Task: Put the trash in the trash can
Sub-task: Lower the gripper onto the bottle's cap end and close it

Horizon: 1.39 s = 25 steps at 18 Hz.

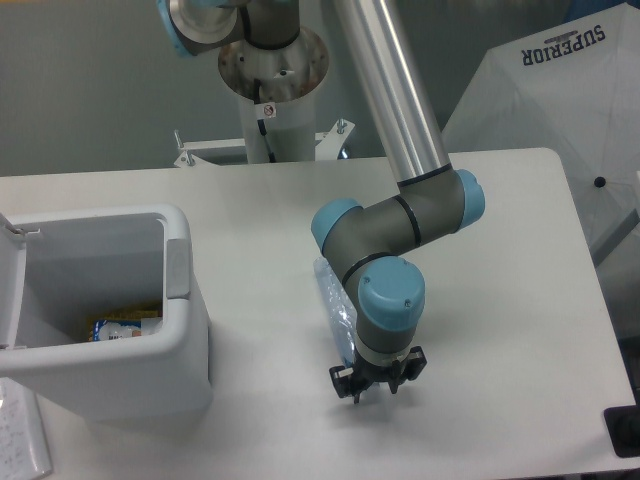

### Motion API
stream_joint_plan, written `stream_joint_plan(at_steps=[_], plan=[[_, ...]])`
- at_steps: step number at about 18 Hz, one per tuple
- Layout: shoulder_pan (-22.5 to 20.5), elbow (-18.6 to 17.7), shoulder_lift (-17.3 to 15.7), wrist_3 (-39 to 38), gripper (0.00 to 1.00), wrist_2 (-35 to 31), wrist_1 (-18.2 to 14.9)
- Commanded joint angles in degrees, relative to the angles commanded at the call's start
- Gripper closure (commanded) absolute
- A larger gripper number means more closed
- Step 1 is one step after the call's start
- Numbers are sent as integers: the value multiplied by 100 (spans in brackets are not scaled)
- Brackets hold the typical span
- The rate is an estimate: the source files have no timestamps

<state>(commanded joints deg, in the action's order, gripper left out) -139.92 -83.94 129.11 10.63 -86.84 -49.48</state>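
A crushed clear plastic bottle [332,300] lies on the white table, running lengthwise from behind the arm's elbow toward the front edge. Its near end is hidden under the wrist. My gripper [372,388] points straight down at that near end, close to the tabletop. The blue-capped wrist leaves its fingers in view, and they are partly closed. The trash can [185,300], a large boxy white bin, stands at the left with its top uncovered. A yellow and blue packet [122,326] lies inside it. The tissue wad is out of view.
The arm's base post [270,110] rises at the back of the table. A white fabric panel marked SUPERIOR [565,95] stands beyond the right edge. A black object [624,430] sits at the front right corner, and a white flat piece [20,440] lies in front of the bin.
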Motion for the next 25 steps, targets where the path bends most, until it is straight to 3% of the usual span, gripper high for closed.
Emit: stream_joint_plan(at_steps=[11, 25], plan=[[9, -26, -35, 9, 64, -9, 0], [35, 62, -26, 26, 71, -193, -9]])
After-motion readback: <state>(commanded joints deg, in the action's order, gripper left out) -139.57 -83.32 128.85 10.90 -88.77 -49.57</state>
